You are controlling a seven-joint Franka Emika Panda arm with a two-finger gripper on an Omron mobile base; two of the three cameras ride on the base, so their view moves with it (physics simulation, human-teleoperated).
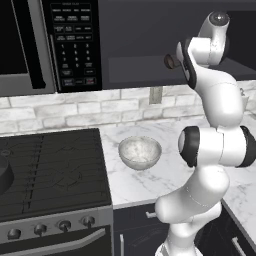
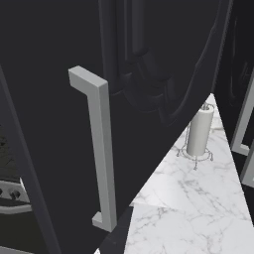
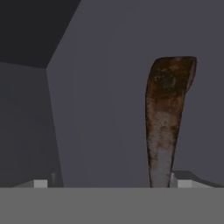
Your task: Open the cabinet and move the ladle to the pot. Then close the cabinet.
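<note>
The cabinet stands open; its dark door (image 2: pixel 59 74) with the silver bar handle (image 2: pixel 101 154) swings out close to the right base camera. In the left base view my arm reaches up into the cabinet's interior (image 1: pixel 135 55). A small brown round end of the ladle (image 1: pixel 170 61) pokes out beside the arm. In the hand view the ladle (image 3: pixel 168 118) is a brownish strip against the grey cabinet wall, just inside the right fingertip (image 3: pixel 183 183). My gripper (image 3: pixel 111 183) is open, its tips far apart and gripping nothing. A curved edge of the pot (image 1: pixel 4 175) shows on the stove at far left.
A pale speckled bowl (image 1: pixel 140 151) sits on the marble counter (image 1: pixel 135 182) right of the stove (image 1: pixel 55 170). The black microwave (image 1: pixel 47 42) hangs at the upper left. A paper towel roll (image 2: pixel 200 131) stands on the counter at the right, near further cabinet handles (image 2: pixel 243 124).
</note>
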